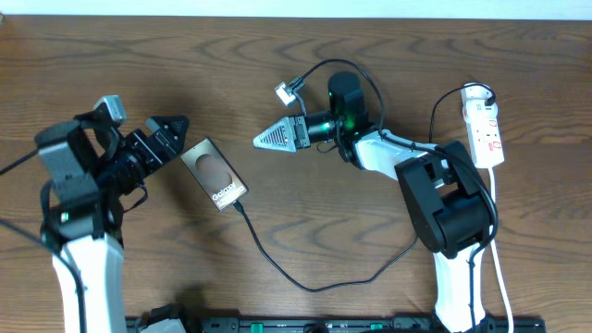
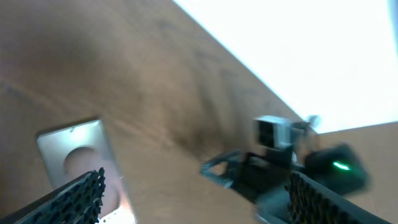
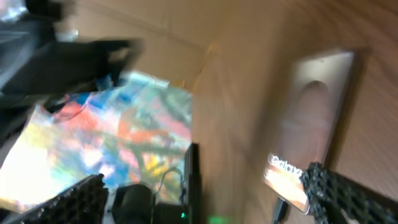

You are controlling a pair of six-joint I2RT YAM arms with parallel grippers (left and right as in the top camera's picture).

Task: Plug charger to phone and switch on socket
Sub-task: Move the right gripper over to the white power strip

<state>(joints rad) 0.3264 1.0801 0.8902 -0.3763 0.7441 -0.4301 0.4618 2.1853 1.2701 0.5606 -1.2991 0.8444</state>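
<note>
– Trouble: where could it be made here?
– By the charger. Its thin black line is laid in a big loop on the table, and the far part is hidden under the right arm. If that arm is swung over to the socket, the line could be caught and tugged.
– What would be hurt then?
– The phone could be dragged, or the small tip could be pulled away from it. The tip is seen right at the phone's lower end, touching it. Whether it is pushed all the way in cannot be told.
– How are the claws held?
– The left gripper is spread apart with nothing in it, just beside the phone's top corner. The phone could be bumped if that claw is turned. The right gripper is spread wide too and is empty, near the middle of the table, well apart from the socket.
– Can the socket go wrong?
– It is thought to be small and light. If the red switch is pressed from the side, the socket could be slid and not clicked.
– Are any boxes or bowls seen?
– None. Only the socket holds something: a white plug is stuck in at its far end.
</note>
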